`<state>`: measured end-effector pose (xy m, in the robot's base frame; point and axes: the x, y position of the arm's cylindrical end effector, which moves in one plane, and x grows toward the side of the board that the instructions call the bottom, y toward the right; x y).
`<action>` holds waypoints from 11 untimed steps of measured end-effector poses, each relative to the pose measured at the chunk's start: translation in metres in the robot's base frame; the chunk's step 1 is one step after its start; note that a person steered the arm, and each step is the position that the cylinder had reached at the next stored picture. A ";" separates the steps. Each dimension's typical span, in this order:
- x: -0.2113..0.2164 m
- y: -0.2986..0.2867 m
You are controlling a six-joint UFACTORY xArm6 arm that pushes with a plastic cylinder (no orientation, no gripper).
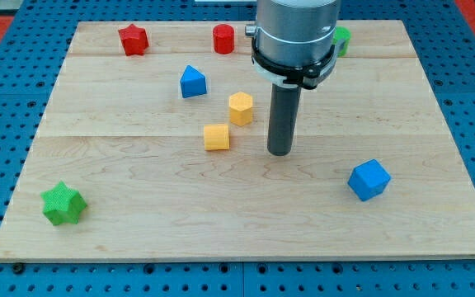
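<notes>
My tip (279,152) rests on the wooden board (138,214) near its middle, touching no block. Closest to it are the yellow hexagonal block (241,108), up and to the left, and the yellow cube (217,137) at the left, a short gap away. A blue cube (369,180) lies to the lower right of the tip. A blue triangular block (192,82) sits farther up on the left.
A red star block (134,39) and a red cylinder (223,39) stand near the view's top edge. A green block (341,38) shows partly behind the arm's grey housing (295,37). A green star block (63,204) lies at the lower left corner.
</notes>
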<state>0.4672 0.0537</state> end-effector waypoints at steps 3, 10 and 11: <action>-0.020 -0.006; 0.014 0.118; 0.046 0.152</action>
<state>0.5131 0.2059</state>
